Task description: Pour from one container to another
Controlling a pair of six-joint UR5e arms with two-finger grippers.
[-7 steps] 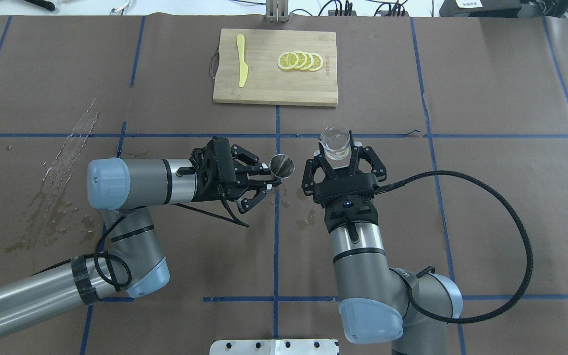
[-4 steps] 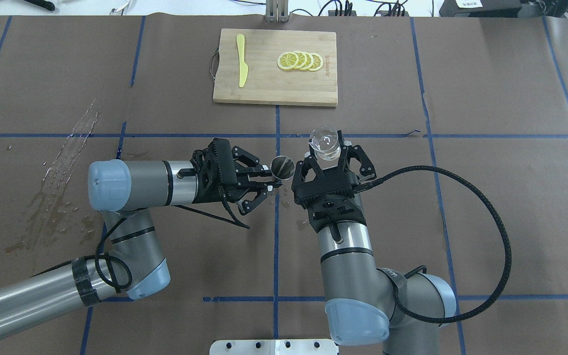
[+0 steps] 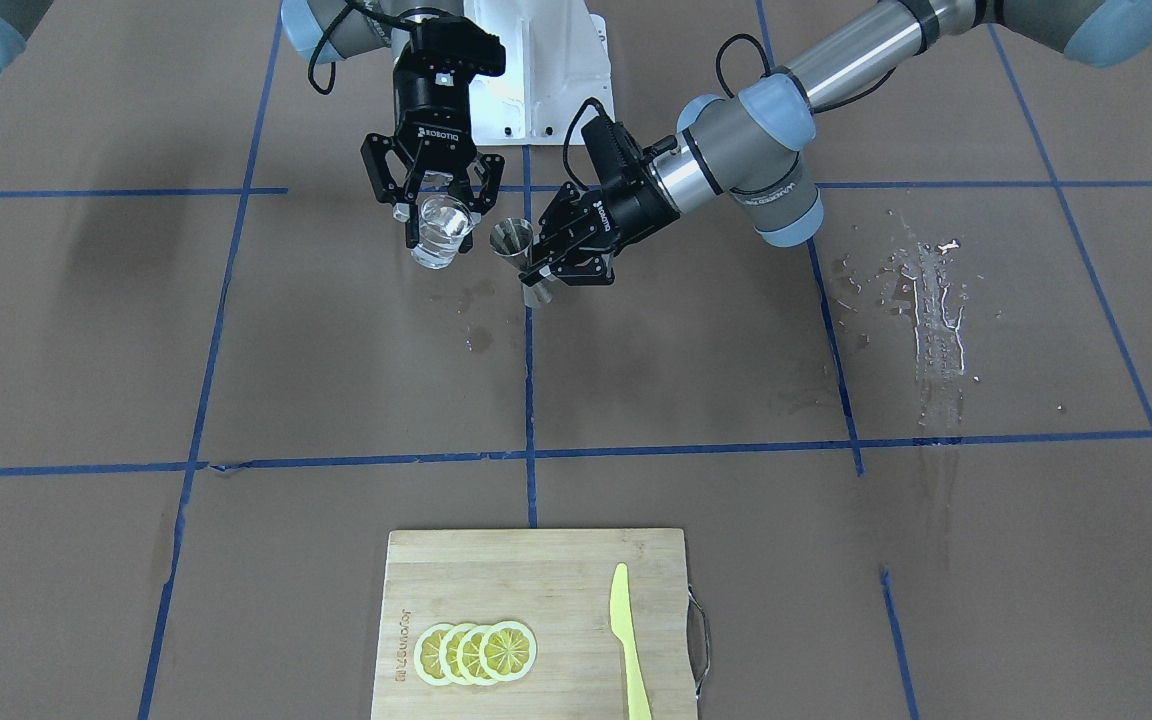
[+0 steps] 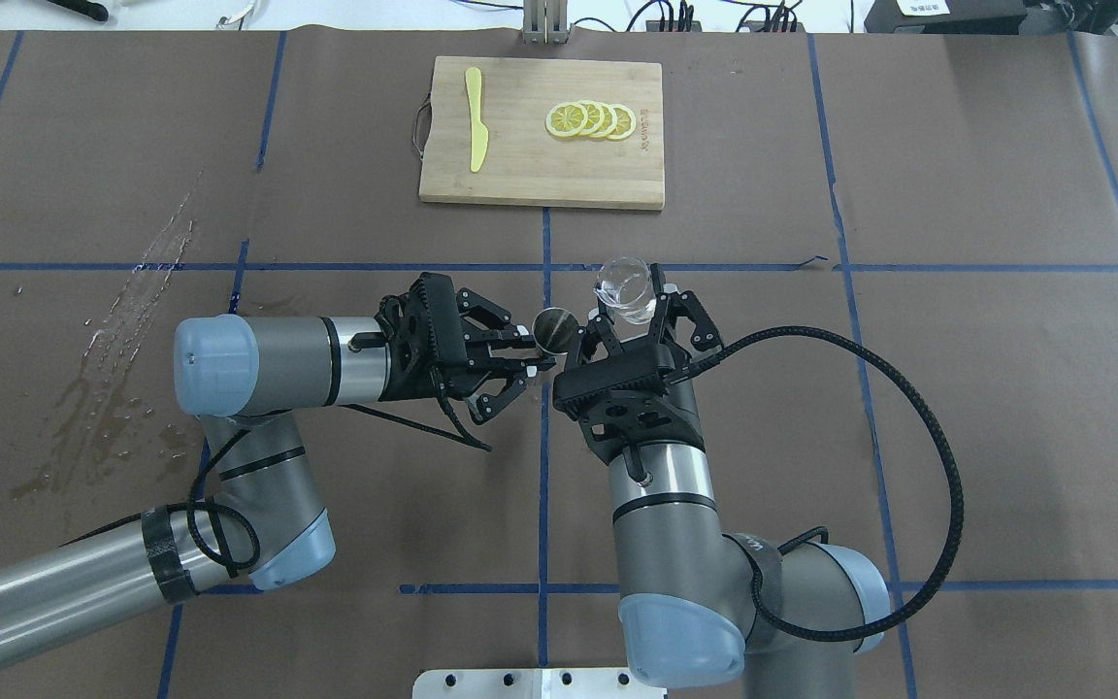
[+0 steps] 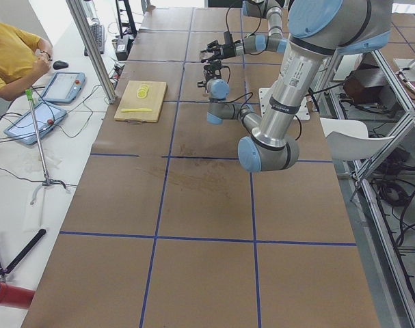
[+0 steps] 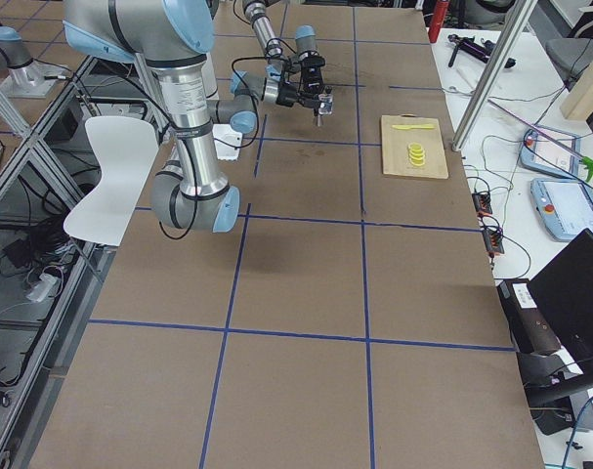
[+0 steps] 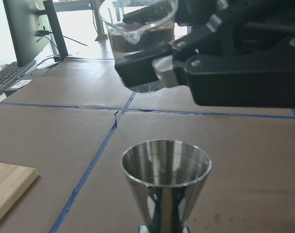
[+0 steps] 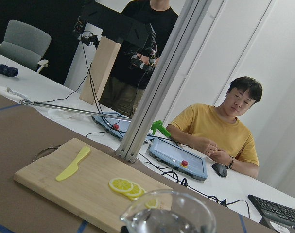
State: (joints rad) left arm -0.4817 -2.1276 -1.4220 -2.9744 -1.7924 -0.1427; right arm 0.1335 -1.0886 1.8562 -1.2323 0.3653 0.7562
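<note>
**A:** Where is the glass?

**B:** My right pincer (image 4: pixel 629 309) is clamped on the tumbler (image 4: pixel 624 289), with a finger pressed to each side of its wall. It hangs in the air with clear liquid inside, and its small spout faces the jigger (image 4: pixel 555 328). Seen from overhead, the tumbler sits at about two o'clock of the jigger, just beside it and not touching.

**A:** And the jigger?

**B:** My left pincer (image 4: pixel 532 355) is closed on it near the narrow waist. It stands upright with one wide mouth up. From my left wrist camera the tumbler shows at twelve o'clock, higher than the jigger's rim, with a gap between them.

**A:** Is the glass tipped?

**B:** From the front it looks a little tilted. I cannot tell by how much.

**A:** What else lies on the table (image 4: pixel 957 408)?

**B:** At twelve o'clock of both pincers, well apart from them, there is a cutting board (image 4: pixel 520 170). It carries a row of overlapping lemon slices (image 4: pixel 590 120), and a yellow knife (image 4: pixel 475 118) lies at nine o'clock of the slices. A wet streak (image 4: pixel 147 272) runs along the paper toward the table's nine o'clock end, and damp spots (image 4: pixel 603 429) mark the paper by my right wrist. My right wrist camera also catches a person (image 8: pixel 220 131) in a yellow shirt seated beyond the board.
</note>
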